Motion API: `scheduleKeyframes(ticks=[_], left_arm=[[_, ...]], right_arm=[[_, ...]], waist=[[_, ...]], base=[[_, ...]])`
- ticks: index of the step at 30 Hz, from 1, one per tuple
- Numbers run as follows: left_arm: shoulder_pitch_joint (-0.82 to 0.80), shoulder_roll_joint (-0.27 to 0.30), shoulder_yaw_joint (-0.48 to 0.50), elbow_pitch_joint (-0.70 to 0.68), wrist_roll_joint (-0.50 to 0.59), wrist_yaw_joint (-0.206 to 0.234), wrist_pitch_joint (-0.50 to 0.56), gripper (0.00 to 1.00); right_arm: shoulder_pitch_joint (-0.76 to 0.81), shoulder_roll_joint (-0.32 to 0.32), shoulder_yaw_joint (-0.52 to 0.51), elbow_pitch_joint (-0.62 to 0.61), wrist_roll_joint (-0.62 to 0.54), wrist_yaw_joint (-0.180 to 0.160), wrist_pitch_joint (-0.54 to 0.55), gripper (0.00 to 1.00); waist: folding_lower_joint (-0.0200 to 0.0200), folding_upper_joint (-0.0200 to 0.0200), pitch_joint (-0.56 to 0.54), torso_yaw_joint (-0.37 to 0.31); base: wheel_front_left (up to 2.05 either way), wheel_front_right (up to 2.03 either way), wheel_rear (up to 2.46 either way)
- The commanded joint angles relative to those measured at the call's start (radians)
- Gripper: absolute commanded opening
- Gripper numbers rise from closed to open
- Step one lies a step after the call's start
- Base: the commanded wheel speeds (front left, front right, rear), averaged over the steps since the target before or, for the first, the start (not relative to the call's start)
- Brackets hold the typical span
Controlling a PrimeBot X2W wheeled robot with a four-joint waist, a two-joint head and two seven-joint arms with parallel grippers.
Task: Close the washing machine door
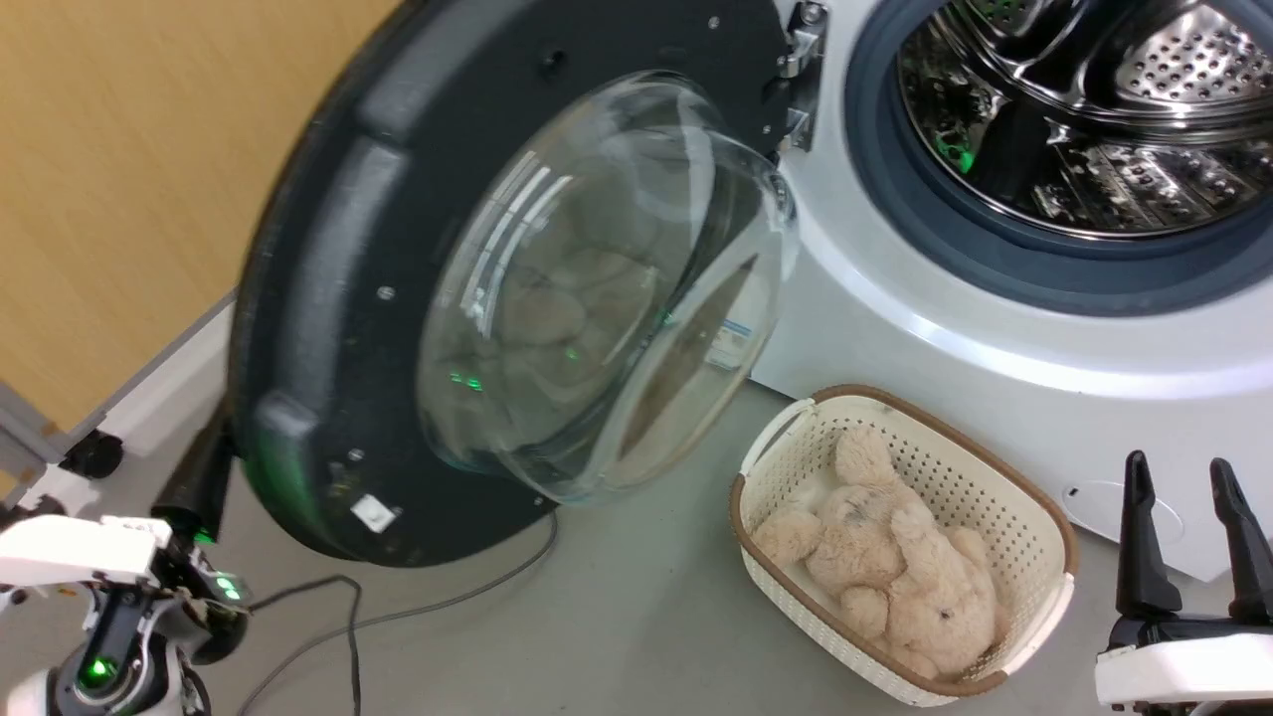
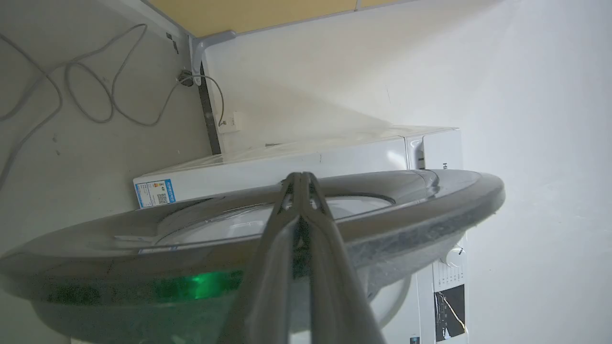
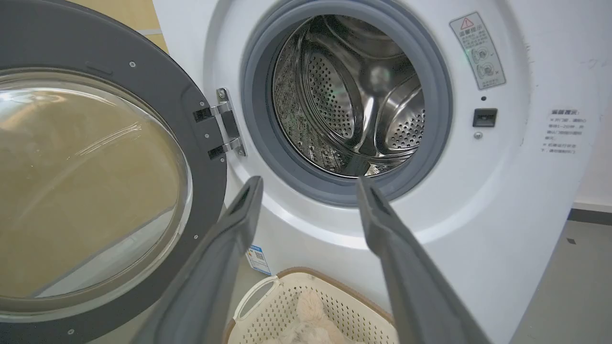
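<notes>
The washing machine door (image 1: 328, 298) stands wide open, its clear glass bowl (image 1: 597, 288) bulging toward me and its metal hinge (image 1: 801, 60) at the top right. The white washing machine (image 1: 995, 338) shows its steel drum (image 3: 354, 95) and grey gasket (image 3: 267, 143). My left gripper (image 1: 204, 467) is shut, tucked behind the door's lower left edge. In the left wrist view its closed fingertips (image 2: 301, 177) lie against the door's outer face (image 2: 406, 210). My right gripper (image 1: 1188, 517) is open and holds nothing, low at the right, its fingers (image 3: 248, 205) pointing at the drum opening.
A cream basket (image 1: 1034, 517) with a plush toy (image 1: 895, 567) sits on the floor before the machine, left of my right gripper. A grey cable (image 1: 398, 617) trails across the floor under the door. A wooden wall (image 1: 129, 179) stands behind the door.
</notes>
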Motion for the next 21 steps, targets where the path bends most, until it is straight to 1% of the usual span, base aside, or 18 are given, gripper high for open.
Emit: scheduleKeyframes(ticks=[1, 5, 13, 16, 21], left_arm=[[0.030, -0.007, -0.025, -0.031, -0.047, -0.011, 0.039, 0.00], [0.087, -0.015, -0.097, -0.117, -0.085, -0.012, 0.094, 0.00], [0.200, -0.021, -0.241, -0.288, -0.118, -0.013, 0.177, 0.00], [0.228, -0.023, -0.319, -0.342, -0.111, -0.013, 0.205, 0.00], [0.241, -0.024, -0.441, -0.374, -0.086, -0.013, 0.222, 0.00]], right_arm=[[-0.016, 0.004, -0.009, 0.002, 0.007, 0.001, -0.010, 1.00], [-0.014, 0.004, -0.012, 0.003, 0.010, 0.001, -0.013, 1.00], [-0.013, 0.004, -0.008, 0.007, 0.018, 0.001, -0.013, 1.00], [-0.012, 0.004, -0.011, 0.008, 0.021, 0.001, -0.013, 1.00], [-0.015, 0.004, -0.002, 0.012, 0.028, 0.001, -0.013, 1.00]], waist=[[-0.0001, 0.0000, -0.001, 0.009], [-0.0001, 0.0000, -0.004, 0.016], [-0.0001, 0.0000, -0.018, 0.005], [-0.0001, 0.0000, -0.023, -0.002], [-0.0001, 0.0000, -0.033, -0.041]], base=[[0.00, 0.00, 0.00], [0.00, 0.00, 0.00], [0.00, 0.00, 0.00], [0.00, 0.00, 0.00], [0.00, 0.00, 0.00]])
